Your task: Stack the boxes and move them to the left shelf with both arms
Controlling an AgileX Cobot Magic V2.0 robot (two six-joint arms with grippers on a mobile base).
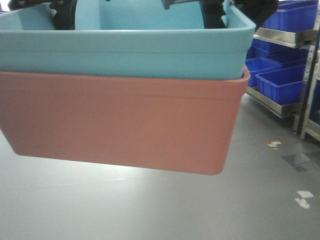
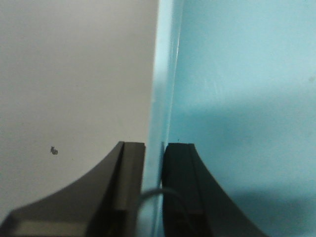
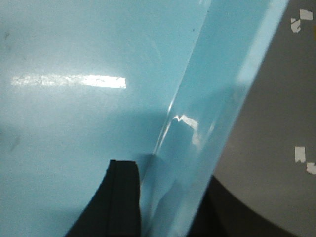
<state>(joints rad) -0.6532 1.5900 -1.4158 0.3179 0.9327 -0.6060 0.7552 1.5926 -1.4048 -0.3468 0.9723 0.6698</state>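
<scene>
Gripping blue tub (image 1: 125, 50) by one end wall with left gripper (image 2: 154, 148), one finger inside, one outside, closed tight on the plastic. Pinching the opposite wall likewise with right gripper (image 3: 170, 177). Nested in pink tub (image 1: 120, 125), rim band standing proud above it. Hanging together clear of grey floor (image 1: 150, 210), near dark blue bins (image 1: 282, 82) on rack (image 1: 280, 36) at right.

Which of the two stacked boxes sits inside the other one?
The light blue box sits inside; its rim rises above the salmon pink box, which holds it from below.
</scene>
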